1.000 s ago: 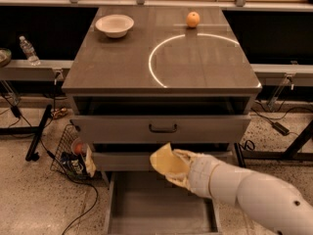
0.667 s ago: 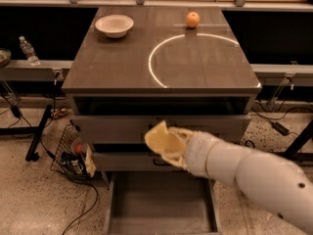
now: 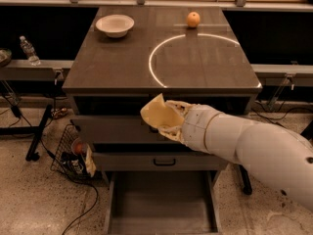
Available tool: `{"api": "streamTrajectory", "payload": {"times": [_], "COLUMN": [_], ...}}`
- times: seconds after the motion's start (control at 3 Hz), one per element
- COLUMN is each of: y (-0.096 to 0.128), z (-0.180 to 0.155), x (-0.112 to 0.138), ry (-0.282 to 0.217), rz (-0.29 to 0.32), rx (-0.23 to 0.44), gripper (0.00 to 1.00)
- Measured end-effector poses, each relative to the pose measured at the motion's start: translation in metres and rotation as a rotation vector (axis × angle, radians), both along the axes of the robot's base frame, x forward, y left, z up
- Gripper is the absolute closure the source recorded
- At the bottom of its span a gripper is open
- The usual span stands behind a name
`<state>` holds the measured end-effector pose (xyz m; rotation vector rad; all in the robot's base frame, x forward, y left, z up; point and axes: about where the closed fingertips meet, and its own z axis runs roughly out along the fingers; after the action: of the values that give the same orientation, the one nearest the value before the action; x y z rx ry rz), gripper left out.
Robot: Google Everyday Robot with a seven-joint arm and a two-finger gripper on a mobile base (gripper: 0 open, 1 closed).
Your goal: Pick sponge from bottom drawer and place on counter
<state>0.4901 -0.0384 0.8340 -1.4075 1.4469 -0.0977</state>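
Observation:
My gripper is in front of the cabinet, just below the counter's front edge, at the end of the white arm that reaches in from the right. It is shut on the sponge, a pale yellow block held in the air before the top drawer. The bottom drawer is pulled open below, and its grey floor is bare. The counter is dark grey-brown with a white arc marked on it.
A white bowl sits at the counter's back left and an orange at the back right. A wire basket stands on the floor left of the cabinet. A bottle stands on a side ledge at the left.
My gripper has risen with the sponge, from in front of the lower drawers up to just under the counter's front edge.

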Motion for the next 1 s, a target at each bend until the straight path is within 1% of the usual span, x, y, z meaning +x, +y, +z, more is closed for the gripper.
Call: {"api": "streamTrajectory", "payload": {"times": [0.33, 0.67, 1.0], "y": [0.004, 0.002, 0.015], "z": [0.003, 0.009, 0.014], "x": [0.013, 0.058, 0.136], "ry": [-0.018, -0.036, -0.029], "rz": [0.006, 0.009, 0.069], "rx": [0.001, 0.033, 0.061], "gripper": [1.0, 1.0, 1.0]}}
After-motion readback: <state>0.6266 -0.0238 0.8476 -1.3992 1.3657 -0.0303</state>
